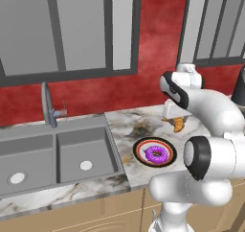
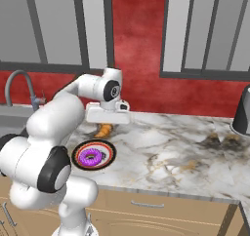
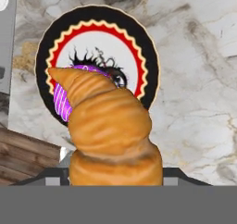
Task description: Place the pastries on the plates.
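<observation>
Taking the sink [image 1: 57, 154] as the landmark and reading from it rightward in the left base view: just past the sink's right wall, on the marble worktop [image 1: 139, 176], lies the red-rimmed plate [image 1: 142, 144], and the purple donut [image 1: 156, 154] already sits in its white centre. Further right of the sink and behind that plate, the end effector [image 1: 176, 122] hangs above the worktop with the croissant [image 1: 178, 124] hanging from it. The hand view shows the croissant [image 3: 109, 130] rising from between the finger tips, so the end effector is grasping it, its jaws closed on the thick middle of the pastry; the finger tips themselves are visible on either side of it. The croissant's long axis runs along the hand's line of sight, its tapered tip pointing toward the red-rimmed plate [image 3: 147, 56] and overlapping the donut [image 3: 61, 100] in that view. That plate is taken, so in my judgement the croissant belongs on the blue plate, and I cannot tell from these frames where it lies. From the right base view the worktop [image 2: 185, 157] stretching away from the sink beyond the end effector [image 2: 105, 127] carries only a dark appliance [image 2: 242, 114] at its far end.
</observation>
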